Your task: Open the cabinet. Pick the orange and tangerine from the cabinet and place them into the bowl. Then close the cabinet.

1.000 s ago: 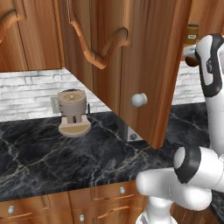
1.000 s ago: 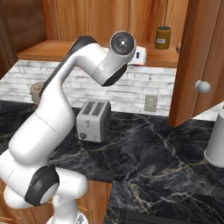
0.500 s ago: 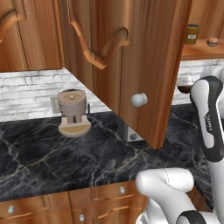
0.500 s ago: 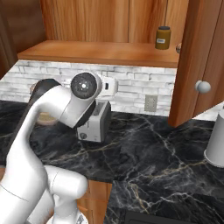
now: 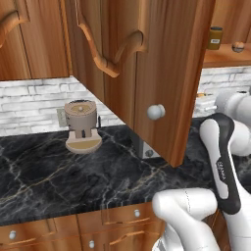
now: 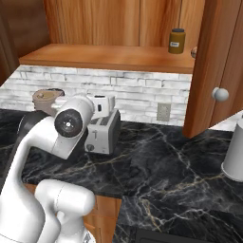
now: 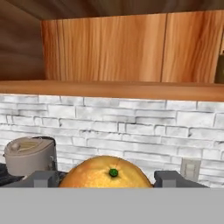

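Note:
The cabinet stands open, its tall door swung out with the round silver knob facing me; the door is at the right edge of the right base view, beside the shelf. In the hand view my gripper is shut on the orange, a round fruit with a green stem dot, held between the two fingertips. The hand hangs below the shelf, facing the brick wall. A small round thing lies on the shelf; I cannot tell what it is. The bowl is out of view.
A toaster stands on the black marble counter just behind my arm. A brown coffee machine sits at the wall. A jar is on the shelf. A white cylinder stands at the right.
My arm has folded down from shelf height to just above the counter, near the toaster. The door and the counter things have not moved.

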Available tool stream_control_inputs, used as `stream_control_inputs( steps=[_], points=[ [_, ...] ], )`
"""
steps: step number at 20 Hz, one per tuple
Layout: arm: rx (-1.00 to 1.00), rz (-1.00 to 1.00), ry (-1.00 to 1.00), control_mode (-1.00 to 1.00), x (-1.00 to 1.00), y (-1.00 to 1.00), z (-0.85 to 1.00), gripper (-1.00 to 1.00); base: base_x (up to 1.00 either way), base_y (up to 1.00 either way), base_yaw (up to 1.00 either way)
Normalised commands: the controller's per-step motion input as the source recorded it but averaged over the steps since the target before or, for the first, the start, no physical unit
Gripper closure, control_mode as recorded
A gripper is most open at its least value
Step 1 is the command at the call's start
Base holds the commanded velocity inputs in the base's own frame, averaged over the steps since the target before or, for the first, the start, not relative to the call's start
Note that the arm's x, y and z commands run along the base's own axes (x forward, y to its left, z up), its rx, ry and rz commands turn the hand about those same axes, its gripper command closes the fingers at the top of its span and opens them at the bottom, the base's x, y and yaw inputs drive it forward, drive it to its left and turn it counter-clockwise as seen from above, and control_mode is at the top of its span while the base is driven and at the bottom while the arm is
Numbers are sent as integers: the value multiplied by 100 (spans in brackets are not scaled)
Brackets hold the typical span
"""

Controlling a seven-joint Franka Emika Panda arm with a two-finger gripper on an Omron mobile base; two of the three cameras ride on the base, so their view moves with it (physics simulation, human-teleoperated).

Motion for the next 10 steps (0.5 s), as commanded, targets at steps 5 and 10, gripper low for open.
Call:
stream_control_inputs(
  steps=[5,10],
  points=[
    [0,0,2,-100,-64,16,-31,100,0,0,0],
    [0,0,0,-100,-19,9,-6,100,0,0,0]
  ],
)
